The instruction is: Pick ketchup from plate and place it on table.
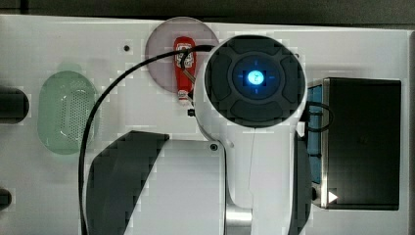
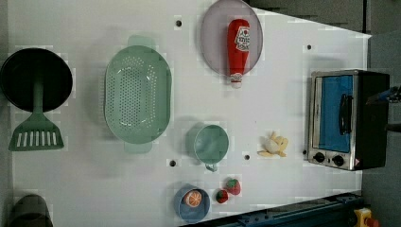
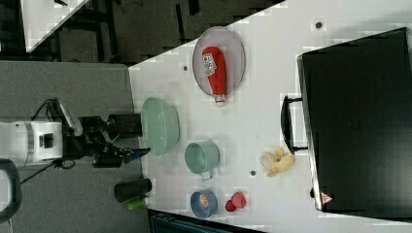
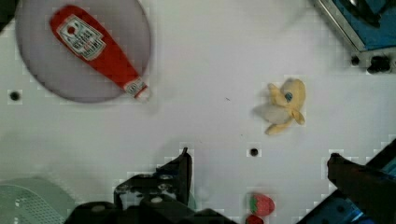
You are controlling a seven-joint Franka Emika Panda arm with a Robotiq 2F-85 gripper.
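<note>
On the plate [image 2: 213, 42], at twelve o'clock of the left view's table [image 2: 94, 179], lies the ketchup [image 2: 238, 47], cap overhanging the rim toward six. High above, the hand [image 4: 257, 168] spreads wide, empty.

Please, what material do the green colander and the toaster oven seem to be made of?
The colander looks like matte plastic: an even pale green colour, soft rounded rim and moulded rows of small holes. The toaster oven seems to be metal with a glass door: silvery shiny front frame, dark casing, and a blue-tinted pane behind the black handle.
</note>
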